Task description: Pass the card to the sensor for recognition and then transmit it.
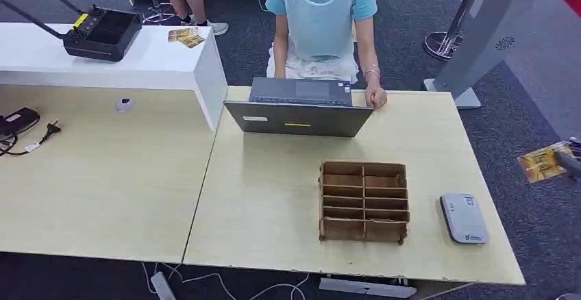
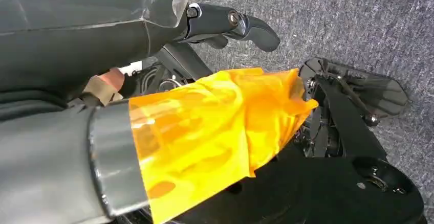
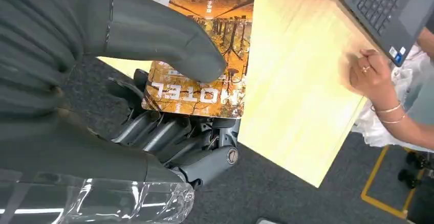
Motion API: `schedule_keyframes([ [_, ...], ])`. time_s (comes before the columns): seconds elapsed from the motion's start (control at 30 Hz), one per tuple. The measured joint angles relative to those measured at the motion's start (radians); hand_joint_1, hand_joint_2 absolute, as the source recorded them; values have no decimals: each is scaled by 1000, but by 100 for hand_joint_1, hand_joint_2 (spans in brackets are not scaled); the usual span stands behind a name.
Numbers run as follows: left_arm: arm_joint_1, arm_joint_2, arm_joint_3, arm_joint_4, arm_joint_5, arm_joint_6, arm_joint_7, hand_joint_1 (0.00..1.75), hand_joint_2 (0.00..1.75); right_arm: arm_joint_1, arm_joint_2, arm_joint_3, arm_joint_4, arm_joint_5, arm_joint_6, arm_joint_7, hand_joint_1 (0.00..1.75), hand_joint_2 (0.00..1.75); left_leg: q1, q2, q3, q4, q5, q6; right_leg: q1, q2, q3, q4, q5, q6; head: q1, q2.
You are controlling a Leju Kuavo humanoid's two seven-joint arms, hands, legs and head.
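Light wood worktop [image 1: 288,197] on dark grey carpet [image 1: 534,108], with a white raised counter [image 1: 103,60] at the far left carrying a black controller [image 1: 103,34]. A person [image 1: 322,12] in a blue shirt sits behind an open laptop [image 1: 299,107], one hand on the worktop edge. A brown cardboard divider tray [image 1: 364,202] sits mid-worktop, and the grey sensor [image 1: 464,218] lies flat just beside it, on the side nearer the right hand [image 3: 153,96]. That hand pinches the card [image 3: 204,55] under its thick thumb against the darker fingers, out past the worktop's edge over the carpet. The card's glossy, orange-brown photo print, "HOTEL" lettering. The left hand [image 2: 230,24] hangs over the carpet holding nothing, fingers loosely extended, orange film on its thumb.
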Motion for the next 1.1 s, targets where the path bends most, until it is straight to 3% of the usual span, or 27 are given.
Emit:
schedule_keyframes([
  [0.47,0,0,0,0,-8,0,2,0,0,0,53,23,18,117,-44,-18,175,175,0,0,0,0,0,0,0,0,0,0,0,0,0,0],
  [0.83,-1,0,0,0,-13,0,3,0,0,9,156,42,71,253,-117,-64,175,175,0,0,0,0,0,0,0,0,0,0,0,0,0,0],
  [1.1,-1,0,0,0,-15,0,4,0,0,31,206,42,93,283,-127,-79,175,175,0,0,0,0,0,0,0,0,0,0,0,0,0,0],
])
